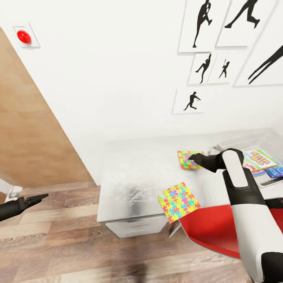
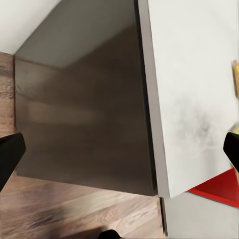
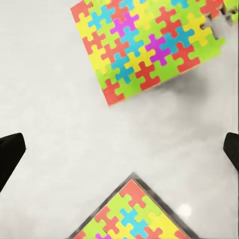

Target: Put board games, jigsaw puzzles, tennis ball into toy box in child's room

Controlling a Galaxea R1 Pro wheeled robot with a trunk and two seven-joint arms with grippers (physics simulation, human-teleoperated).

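Two jigsaw puzzles lie on the light-grey table (image 1: 133, 177). The far one (image 1: 184, 161) sits under my right gripper (image 1: 191, 158), and the near one (image 1: 180, 200) overhangs the table's front edge. The right wrist view shows both puzzles (image 3: 149, 45) (image 3: 130, 215) with bare tabletop between them. The right gripper (image 3: 119, 149) is open there, holding nothing. At the table's right end stands the pale toy box (image 1: 239, 140), with a yellow-green board game (image 1: 258, 159) and a blue one (image 1: 276, 171) lying in it. My left gripper (image 1: 41, 197) hangs open over the floor, left of the table.
A red chair (image 1: 210, 228) stands at the table's front right, under my right arm. The table's dark side panel (image 2: 84, 109) faces my left gripper (image 2: 119, 149). A wooden door panel (image 1: 27, 133) is at the left. Silhouette pictures (image 1: 200, 67) hang on the white wall.
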